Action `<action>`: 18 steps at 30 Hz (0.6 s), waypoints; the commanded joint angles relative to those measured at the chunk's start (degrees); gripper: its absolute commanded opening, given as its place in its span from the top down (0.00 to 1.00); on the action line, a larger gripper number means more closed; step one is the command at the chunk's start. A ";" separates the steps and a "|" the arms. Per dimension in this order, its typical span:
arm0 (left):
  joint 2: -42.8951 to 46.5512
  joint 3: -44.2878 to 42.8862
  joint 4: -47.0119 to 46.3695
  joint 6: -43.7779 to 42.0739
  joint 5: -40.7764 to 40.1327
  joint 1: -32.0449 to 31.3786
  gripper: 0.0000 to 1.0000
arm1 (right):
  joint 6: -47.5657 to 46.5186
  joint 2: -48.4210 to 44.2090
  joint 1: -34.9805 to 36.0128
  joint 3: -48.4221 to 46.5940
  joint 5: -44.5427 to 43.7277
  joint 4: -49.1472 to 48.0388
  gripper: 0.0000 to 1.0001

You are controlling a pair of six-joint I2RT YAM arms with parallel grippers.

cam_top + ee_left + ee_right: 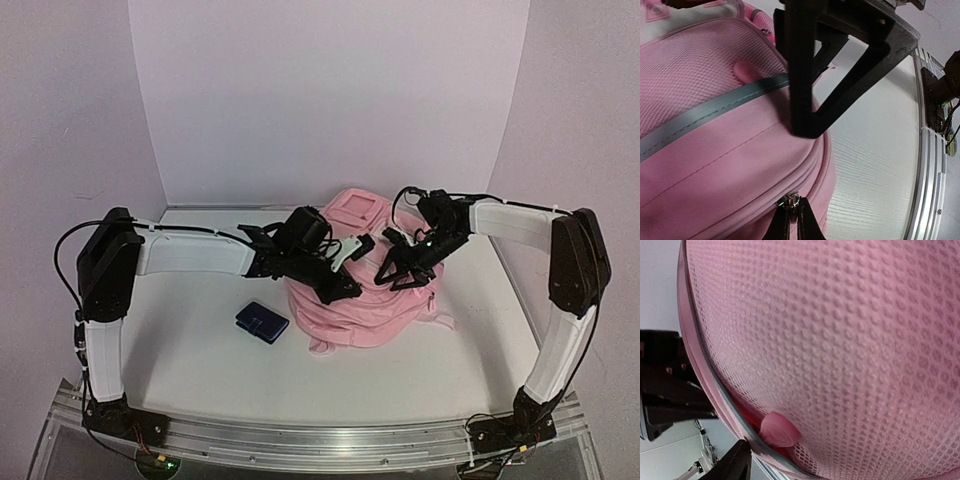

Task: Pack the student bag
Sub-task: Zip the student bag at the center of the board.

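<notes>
The large soft pink fabric backpack (365,305) lay slumped at the middle of the bench (200,370), nearer the far edge. The left end effector (792,220), at the bag's left flank, was clenched on a small metal zip pull (786,201). The right end effector (403,278) hung released, jaws spread, against the bag's mesh top.

The student bag (360,312), a large soft pink backpack, lies slumped near the middle of the table (200,370), its paler pink-white panel toward the back. A grey strip (715,107) crosses its mesh front.
</notes>
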State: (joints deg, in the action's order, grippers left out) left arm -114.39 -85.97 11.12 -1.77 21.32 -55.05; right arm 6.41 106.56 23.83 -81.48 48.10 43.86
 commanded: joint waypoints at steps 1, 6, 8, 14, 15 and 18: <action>-3.28 -5.55 -9.80 4.59 3.47 -5.62 1.00 | 2.98 1.19 2.76 -4.67 5.06 -7.90 0.41; -5.97 -7.44 -16.05 9.53 0.42 -7.27 1.00 | 5.25 1.00 3.26 -5.44 5.56 -10.02 0.41; -6.27 -6.86 -19.86 12.95 -3.17 -7.34 1.00 | 5.70 0.76 3.28 -5.19 5.43 -10.57 0.41; -4.38 -2.17 -27.55 19.19 -8.52 -7.35 0.87 | 3.93 -3.17 2.77 -3.63 2.38 -10.44 0.39; -3.89 -1.11 -27.91 18.68 -7.63 -7.35 0.82 | 3.16 -4.62 2.37 -2.70 1.63 -10.35 0.38; -2.60 0.48 -28.13 16.49 -3.01 -7.37 0.71 | 1.32 -8.37 1.45 0.20 -0.62 -10.10 0.35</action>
State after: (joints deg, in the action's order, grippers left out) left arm -120.52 -86.49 -6.48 14.88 13.82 -61.17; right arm 11.63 105.34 24.42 -82.65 46.97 40.69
